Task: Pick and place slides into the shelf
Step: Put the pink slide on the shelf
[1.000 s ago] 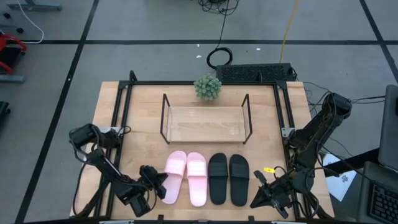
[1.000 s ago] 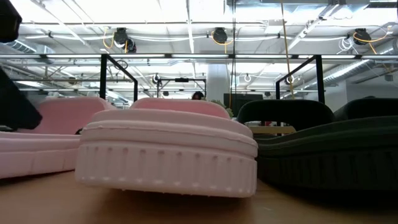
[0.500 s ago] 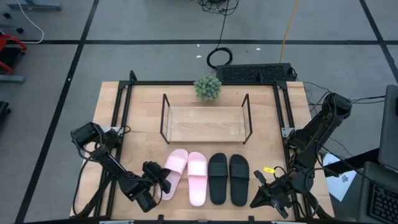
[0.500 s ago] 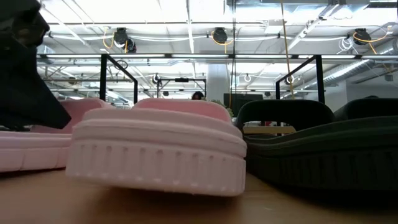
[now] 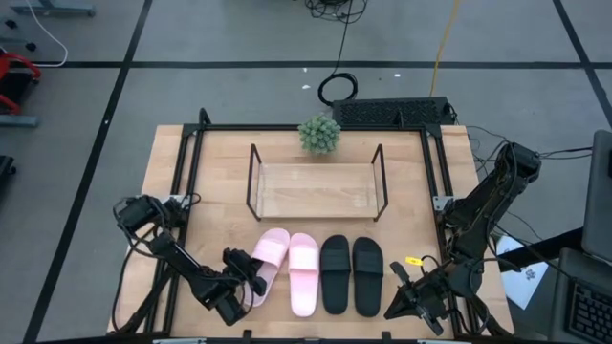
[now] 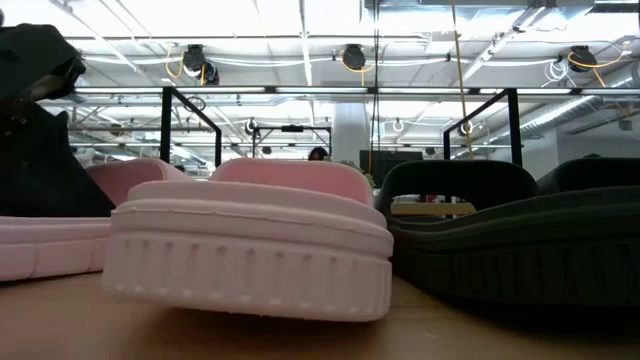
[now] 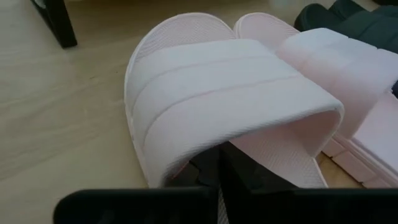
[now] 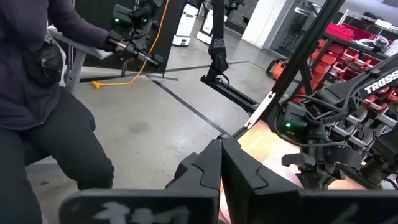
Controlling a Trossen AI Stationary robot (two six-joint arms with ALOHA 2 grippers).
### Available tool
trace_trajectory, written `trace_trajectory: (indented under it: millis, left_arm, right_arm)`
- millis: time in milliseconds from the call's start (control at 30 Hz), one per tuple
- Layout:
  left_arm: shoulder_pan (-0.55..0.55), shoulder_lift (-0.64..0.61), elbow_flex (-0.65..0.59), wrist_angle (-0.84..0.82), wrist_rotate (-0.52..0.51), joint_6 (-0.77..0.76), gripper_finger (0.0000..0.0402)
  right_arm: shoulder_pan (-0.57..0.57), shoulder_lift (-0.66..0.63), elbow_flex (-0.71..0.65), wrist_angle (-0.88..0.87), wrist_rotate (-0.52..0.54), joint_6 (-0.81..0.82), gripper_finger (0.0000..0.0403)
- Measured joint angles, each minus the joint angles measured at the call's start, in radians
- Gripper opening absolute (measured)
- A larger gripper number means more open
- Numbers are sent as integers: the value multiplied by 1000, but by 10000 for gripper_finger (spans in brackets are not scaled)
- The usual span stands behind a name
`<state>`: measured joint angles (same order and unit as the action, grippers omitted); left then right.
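Four slides lie side by side on the tabletop near its near edge: the left pink slide (image 5: 269,256), the right pink slide (image 5: 302,273) and two black slides (image 5: 335,273) (image 5: 367,275). In the low view the right pink slide's heel (image 6: 250,250) is closest. The shelf (image 5: 316,189) stands bare behind them. My left gripper (image 5: 251,278) (image 7: 221,173) is shut and low at the left pink slide's heel end. My right gripper (image 5: 403,304) (image 8: 221,163) is shut, waiting near the table's near right corner. My left gripper reaches with shut fingers under the left pink slide's wide strap (image 7: 249,134), tilted downward and slanting in from the near left, along the footbed. The strap hides the fingertips, so I cannot tell whether they touch it. The slide lies flat on the table.
A small green plant (image 5: 318,134) stands behind the shelf. Black frame rails (image 5: 187,182) run along the table's left and right sides. A yellow tag (image 5: 413,260) lies right of the black slides. A person (image 8: 43,93) stands in the room beyond the table.
My left gripper has moved toward the table's right, from beside the left pink slide's heel in under its strap, staying low. In the low view the right pink slide has shifted a little toward the left.
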<state>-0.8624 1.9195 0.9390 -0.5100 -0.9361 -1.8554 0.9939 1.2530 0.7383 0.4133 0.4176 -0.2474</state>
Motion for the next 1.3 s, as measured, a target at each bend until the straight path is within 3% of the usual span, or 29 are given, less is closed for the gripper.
trace_trajectory:
  millis: [167,367,700,900,1133,1300]
  left_arm:
    - [-20,-39,0,30,19,32,9]
    - [-24,-84,0,9,-47,81,4]
    - [-56,-87,1,43,2,63,12]
    - [-118,-89,1,-11,20,-44,18]
    - [-163,-96,1,-189,21,-217,7]
    - [-166,-133,1,-209,14,-201,30]
  right_arm:
    - [0,0,0,0,0,0,0]
    - [0,0,0,0,0,0,0]
    - [0,0,0,0,0,0,0]
    - [0,0,0,0,0,0,0]
    - [0,0,0,-2,0,0,0]
    - [0,0,0,-5,0,0,0]
